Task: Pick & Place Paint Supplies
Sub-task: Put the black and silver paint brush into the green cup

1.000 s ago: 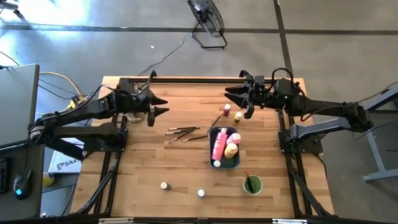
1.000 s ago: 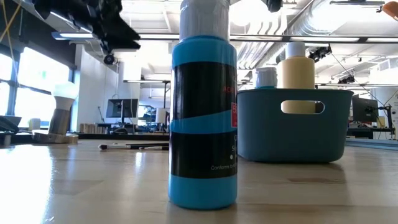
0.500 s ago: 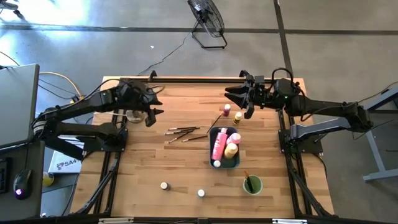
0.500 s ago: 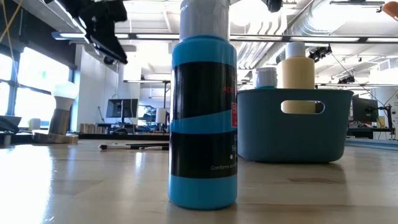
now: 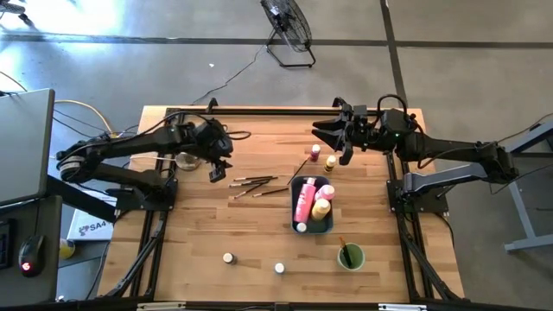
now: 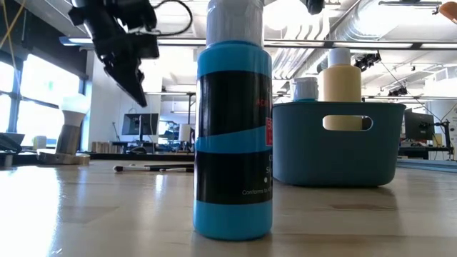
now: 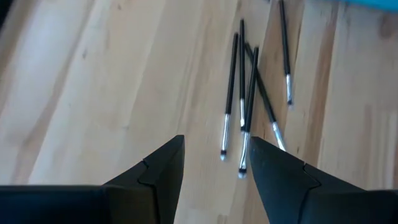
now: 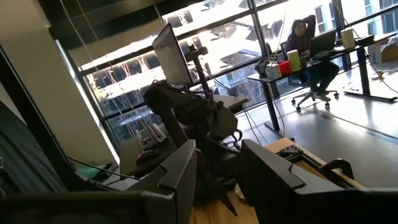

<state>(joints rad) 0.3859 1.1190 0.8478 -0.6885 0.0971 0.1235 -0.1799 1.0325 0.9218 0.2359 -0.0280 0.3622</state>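
Several thin paintbrushes [image 5: 255,182] lie flat on the wooden table, left of the blue-grey tray [image 5: 327,223]; the left wrist view shows these paintbrushes [image 7: 247,93] just ahead of my fingers. My left gripper [image 5: 216,171] hangs open above the table, a little to their left, tipped downward, touching nothing; in the low view my left gripper [image 6: 134,89] is well above the wood. My right gripper [image 5: 328,135] waits open in the air near the far edge. A pink bottle [image 5: 303,200] and a yellow bottle [image 5: 321,208] lie in the tray.
Small pink [image 5: 314,151] and yellow [image 5: 330,162] bottles stand just beyond the tray, with one brush [image 5: 299,168] beside them. A green cup [image 5: 351,257] holds a brush. Two pale-capped jars [image 5: 228,257] [image 5: 279,269] stand near the near edge; one fills the low view [image 6: 233,135]. A person [image 8: 308,43] sits far off.
My left gripper has tipped from pointing level across the table to pointing down, and it has come lower and toward the near edge, closer to the paintbrushes. The brushes and everything else have stayed in place.
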